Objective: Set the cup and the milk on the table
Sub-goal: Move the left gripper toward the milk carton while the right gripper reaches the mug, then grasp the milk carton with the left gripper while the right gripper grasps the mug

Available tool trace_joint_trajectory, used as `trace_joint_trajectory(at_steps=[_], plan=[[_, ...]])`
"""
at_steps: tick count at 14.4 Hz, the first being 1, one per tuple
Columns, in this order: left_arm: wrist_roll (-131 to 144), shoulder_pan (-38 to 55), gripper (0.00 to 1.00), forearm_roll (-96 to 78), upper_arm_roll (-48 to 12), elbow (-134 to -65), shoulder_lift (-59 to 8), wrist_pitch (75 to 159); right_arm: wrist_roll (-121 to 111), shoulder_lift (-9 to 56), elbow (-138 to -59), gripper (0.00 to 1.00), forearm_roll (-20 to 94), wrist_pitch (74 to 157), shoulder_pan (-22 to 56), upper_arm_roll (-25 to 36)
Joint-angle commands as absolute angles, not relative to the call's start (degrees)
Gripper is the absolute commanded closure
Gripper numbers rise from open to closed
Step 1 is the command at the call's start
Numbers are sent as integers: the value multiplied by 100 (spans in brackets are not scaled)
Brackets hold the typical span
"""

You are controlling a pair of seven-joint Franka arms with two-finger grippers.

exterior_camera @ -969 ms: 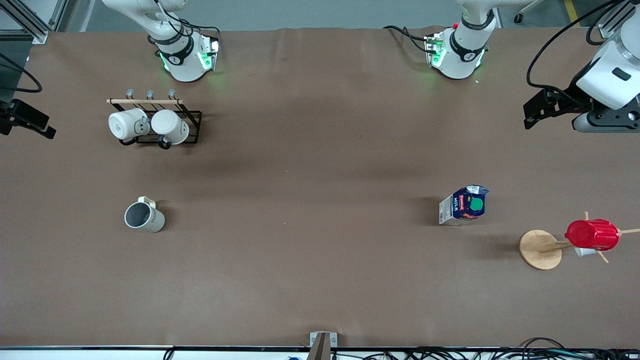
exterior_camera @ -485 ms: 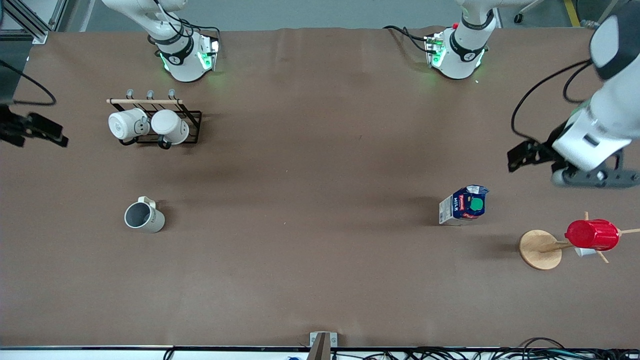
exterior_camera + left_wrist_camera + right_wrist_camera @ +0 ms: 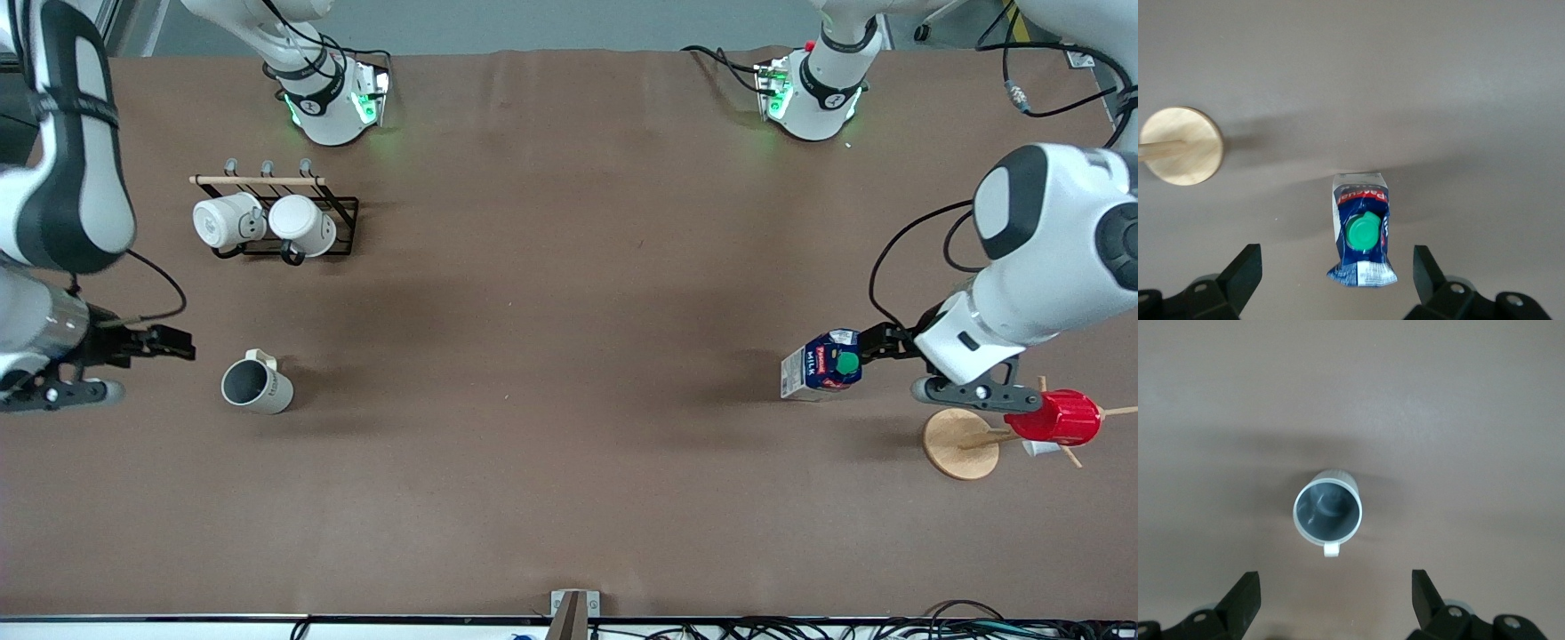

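Front view | milk (image 3: 823,364), cup (image 3: 256,383) upright on table (image 3: 569,400)

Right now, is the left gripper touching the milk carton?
Apart. In the left wrist view the left gripper is open, its fingers standing clear on either side of the milk carton, with brown table showing between.

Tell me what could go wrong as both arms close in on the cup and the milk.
The left gripper is open above the milk, with the red cup on the wooden stand close under the wrist; descending may knock it. The carton is narrow and could tip if one finger touches first. The right gripper, open, sits off-centre from the cup; a finger might hit its rim.
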State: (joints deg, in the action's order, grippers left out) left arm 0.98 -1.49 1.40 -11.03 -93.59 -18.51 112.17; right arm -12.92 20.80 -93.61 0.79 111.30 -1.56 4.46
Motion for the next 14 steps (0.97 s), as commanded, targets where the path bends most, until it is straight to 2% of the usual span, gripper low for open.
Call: trace_joint_trajectory(at_steps=[1,4,8,10,12,14], plan=[[26,-149,0,132,-1107,-10262,-1679,12046,-1572,2302,-9824,0,61,11967,-255,396],[26,-149,0,132,-1107,-10652,-1714,12480,-1670,2478,-10457,0,62,13101,-255,396],[114,-123,15,132,-1134,-10758,-1837,12595,-1925,2671,-10828,1,62,13833,-272,396],[158,-105,18,132,-1142,-10819,-1881,12647,-1925,2698,-10898,5,62,13860,-264,396],[158,-105,25,132,-1143,-10854,-1890,12656,-1934,2759,-10933,13,62,13974,-264,396],[167,-105,34,132,-1143,-10854,-1890,12656,-2003,2830,-11021,29,61,14237,-264,396]])
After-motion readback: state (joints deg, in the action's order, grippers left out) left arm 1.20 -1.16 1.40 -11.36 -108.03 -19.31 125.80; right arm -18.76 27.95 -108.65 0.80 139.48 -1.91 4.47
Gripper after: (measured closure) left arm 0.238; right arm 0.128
